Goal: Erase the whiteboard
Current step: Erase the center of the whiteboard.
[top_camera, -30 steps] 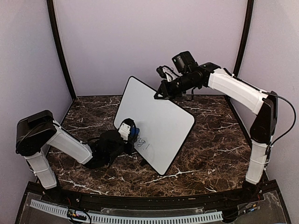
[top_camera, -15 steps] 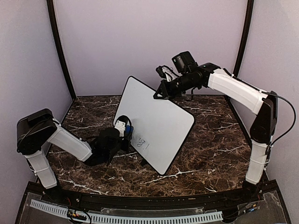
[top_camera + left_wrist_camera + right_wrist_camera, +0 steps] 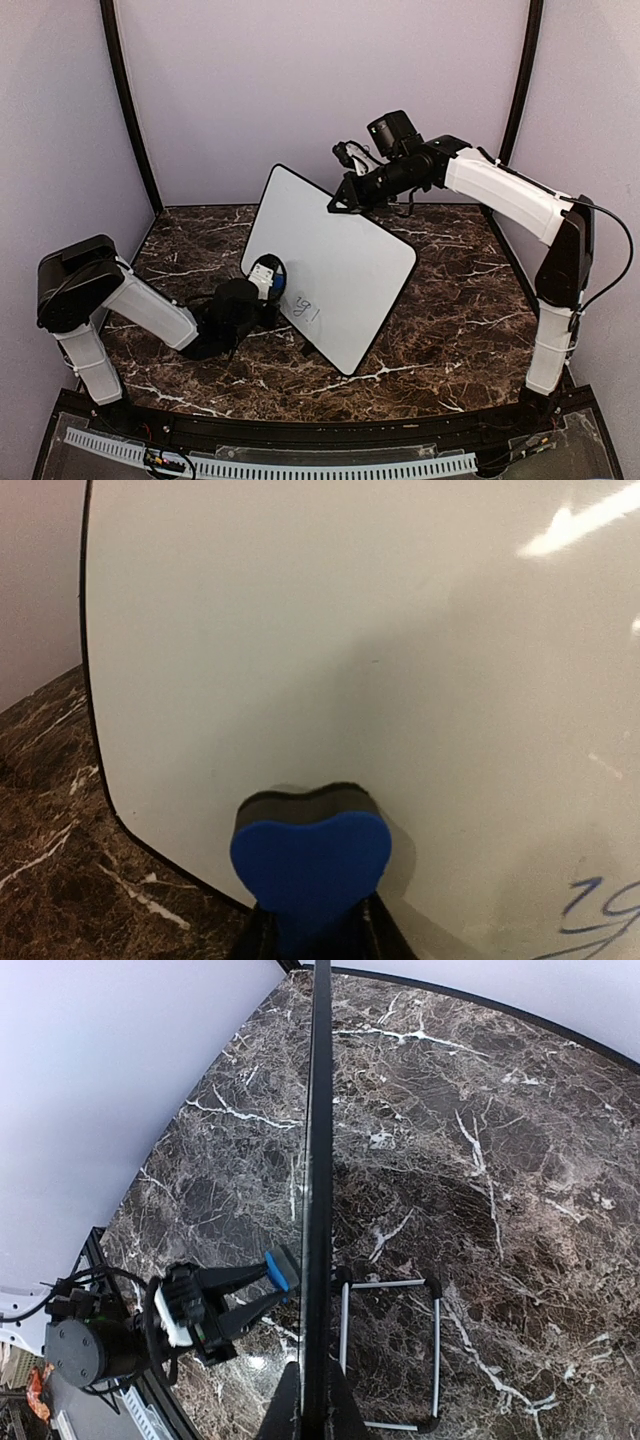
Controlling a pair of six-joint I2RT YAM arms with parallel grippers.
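Large flat white rectangular whiteboard (image 3: 340,250): on edge and tilted at the middle of the dark veined marble tabletop (image 3: 450,330), with the thin wire-frame stand (image 3: 390,1283) on the tabletop just behind it. At its far upper edge, the right gripper (image 3: 345,200), clamped on that edge. Before its lower left face, the left gripper (image 3: 266,280) pinching the blue foam eraser block (image 3: 310,865), which touches the face, with the dark handwritten marks (image 3: 308,308) just right of the block.

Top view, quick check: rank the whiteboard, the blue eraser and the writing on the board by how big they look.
1. whiteboard: by far the largest.
2-3. blue eraser and writing: these look about alike. The left gripper hides part of the eraser, so I won't rank them.
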